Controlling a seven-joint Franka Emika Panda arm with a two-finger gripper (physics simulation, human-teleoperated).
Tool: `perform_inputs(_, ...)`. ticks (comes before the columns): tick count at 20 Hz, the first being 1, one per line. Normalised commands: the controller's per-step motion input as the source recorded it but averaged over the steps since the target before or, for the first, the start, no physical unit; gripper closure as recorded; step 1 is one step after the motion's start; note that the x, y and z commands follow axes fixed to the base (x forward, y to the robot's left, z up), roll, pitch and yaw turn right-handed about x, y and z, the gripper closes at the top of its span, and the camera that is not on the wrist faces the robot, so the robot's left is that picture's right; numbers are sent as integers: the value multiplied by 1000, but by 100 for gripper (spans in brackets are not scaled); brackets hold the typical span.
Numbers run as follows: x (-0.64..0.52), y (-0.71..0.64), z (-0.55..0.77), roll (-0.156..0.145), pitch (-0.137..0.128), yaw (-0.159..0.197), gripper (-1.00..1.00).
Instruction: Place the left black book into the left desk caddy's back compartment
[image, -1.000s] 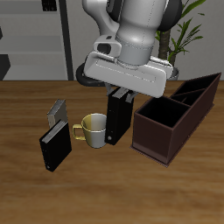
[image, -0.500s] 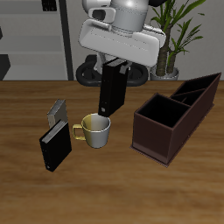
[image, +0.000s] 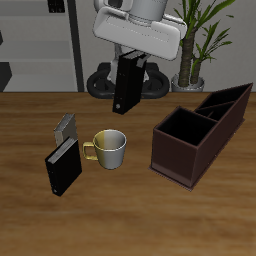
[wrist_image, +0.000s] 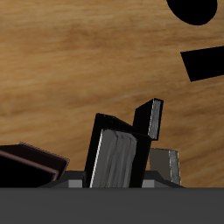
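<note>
My gripper (image: 131, 60) is shut on the top of the left black book (image: 126, 86) and holds it upright, well above the table, farther back than the mug. The held book also fills the near part of the wrist view (wrist_image: 117, 158). The left desk caddy (image: 203, 146) is a dark maroon box standing to one side of the book and lower. Its back compartment (image: 226, 104) has slanted edges and looks empty. A corner of the caddy shows in the wrist view (wrist_image: 33, 163).
A pale mug (image: 110, 148) stands on the table below the held book. The other black book (image: 63, 168) stands near the mug, with a smaller grey book (image: 66, 127) behind it. A potted plant (image: 205, 40) stands behind the caddy.
The gripper has lifted the black book from the table beside the mug, up and toward the table's back. The caddy, mug and other books have not moved.
</note>
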Motion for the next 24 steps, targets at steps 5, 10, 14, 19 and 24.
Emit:
perform_inputs(5, -523, 107, 158, 20, -26, -2, 100)
perform_inputs(10, -236, 143, 26, 3, 0, -24, 100)
perform_inputs(14, -238, 239, -61, 14, 16, -29, 100)
perform_inputs(19, -178, 155, -68, -2, 29, -72, 100)
perform_inputs(24, -179, 158, -125, -46, 42, -55, 100)
